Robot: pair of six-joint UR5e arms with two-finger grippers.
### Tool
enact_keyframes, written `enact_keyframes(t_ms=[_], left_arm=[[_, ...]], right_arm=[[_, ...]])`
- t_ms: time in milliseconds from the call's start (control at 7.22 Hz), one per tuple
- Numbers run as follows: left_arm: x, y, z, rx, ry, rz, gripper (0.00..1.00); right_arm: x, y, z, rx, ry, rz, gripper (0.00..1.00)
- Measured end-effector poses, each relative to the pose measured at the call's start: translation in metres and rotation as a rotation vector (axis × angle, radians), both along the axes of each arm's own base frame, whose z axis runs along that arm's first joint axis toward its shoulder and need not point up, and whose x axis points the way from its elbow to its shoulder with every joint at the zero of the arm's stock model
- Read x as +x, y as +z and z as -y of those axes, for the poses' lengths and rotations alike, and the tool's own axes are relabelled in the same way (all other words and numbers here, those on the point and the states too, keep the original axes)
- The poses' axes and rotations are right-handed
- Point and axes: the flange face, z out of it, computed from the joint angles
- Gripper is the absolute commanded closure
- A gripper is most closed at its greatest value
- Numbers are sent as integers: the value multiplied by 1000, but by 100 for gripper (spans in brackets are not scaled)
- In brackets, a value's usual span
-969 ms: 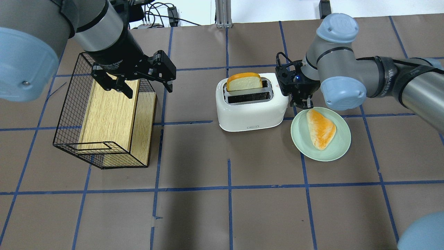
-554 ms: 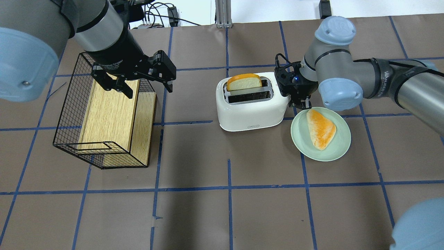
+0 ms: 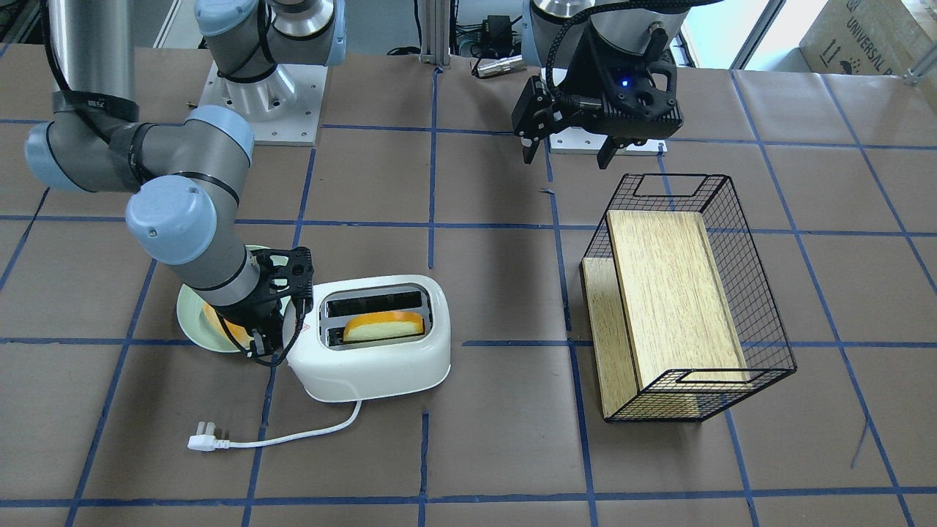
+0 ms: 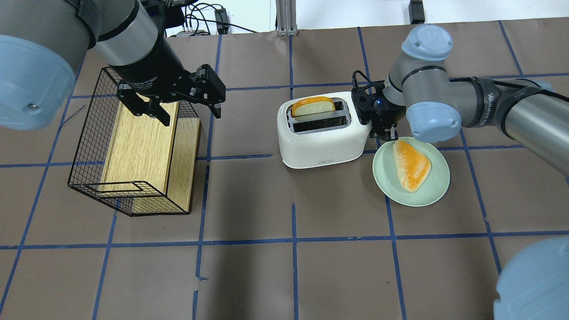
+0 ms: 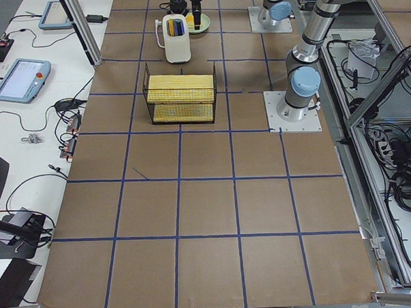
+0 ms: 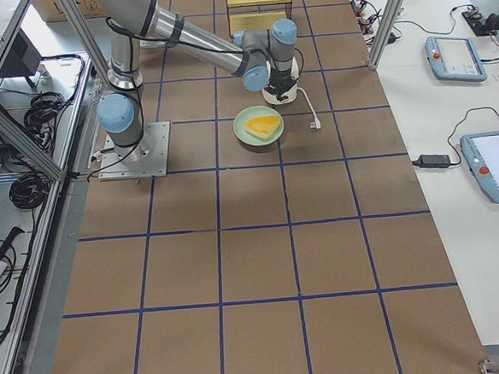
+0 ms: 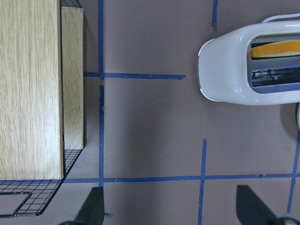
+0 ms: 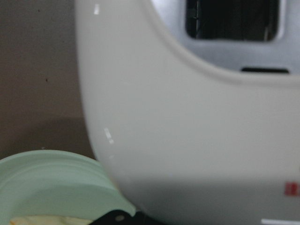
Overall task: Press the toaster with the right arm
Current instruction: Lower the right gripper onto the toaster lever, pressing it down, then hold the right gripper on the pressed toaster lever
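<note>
The white toaster [image 4: 322,142] stands mid-table, with a slice of bread [image 4: 313,106] sunk partway into its far slot. It also shows in the front view [image 3: 373,366] and fills the right wrist view [image 8: 187,117]. My right gripper [image 4: 387,132] is shut and points down against the toaster's right end, beside the red warning label [image 3: 306,329]. The side lever is hidden behind the gripper. My left gripper [image 4: 189,111] is open and empty, hanging above the wire basket [image 4: 84,146], far from the toaster.
A green plate [image 4: 438,189] with a bread piece [image 4: 411,164] lies right next to the toaster and under my right wrist. The wire basket holds a wooden block [image 4: 138,146]. The toaster's white cord and plug [image 3: 207,442] trail on the table.
My right wrist and gripper have moved down a little at the toaster's end. The bread slice has sunk lower into the slot. The left arm has not moved.
</note>
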Motion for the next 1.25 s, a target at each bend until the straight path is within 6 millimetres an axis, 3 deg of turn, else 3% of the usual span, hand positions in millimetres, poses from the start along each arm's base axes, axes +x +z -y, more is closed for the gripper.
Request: enact_keyframes(t_ms=[1246], left_arm=[[0,0,0,0,0,-1,0]], right_arm=[[0,-17,5,19,-4,-1,87]])
